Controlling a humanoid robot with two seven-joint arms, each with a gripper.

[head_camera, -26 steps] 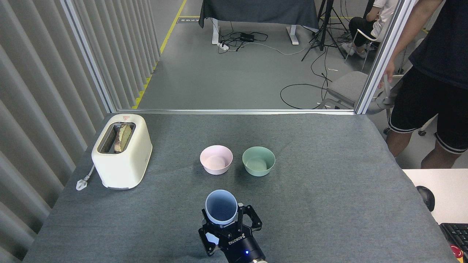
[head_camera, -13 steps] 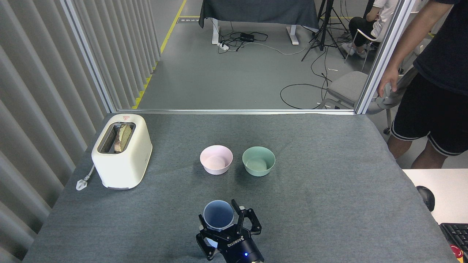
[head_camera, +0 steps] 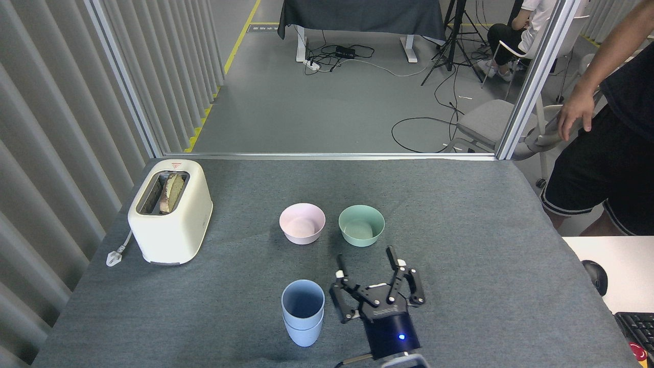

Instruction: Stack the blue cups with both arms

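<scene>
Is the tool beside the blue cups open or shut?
Open: the tool has its fingers spread and holds nothing; the blue cups stand stacked beside it.

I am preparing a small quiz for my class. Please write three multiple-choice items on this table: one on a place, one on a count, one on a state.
1. Where does the white plastic toaster stand?
A. left side of the grey table
B. right side
C. between the bowls

2. How many round bowls are on the table?
A. one
B. two
C. four

3. What state are the pale blue plastic cups in?
A. lying apart
B. held in the gripper
C. nested, standing free

Answers: 1 A, it stands left of the pink bowl. 2 B, the pink one and the mint-green bowl. 3 C, the black gripper is open beside them.
</scene>
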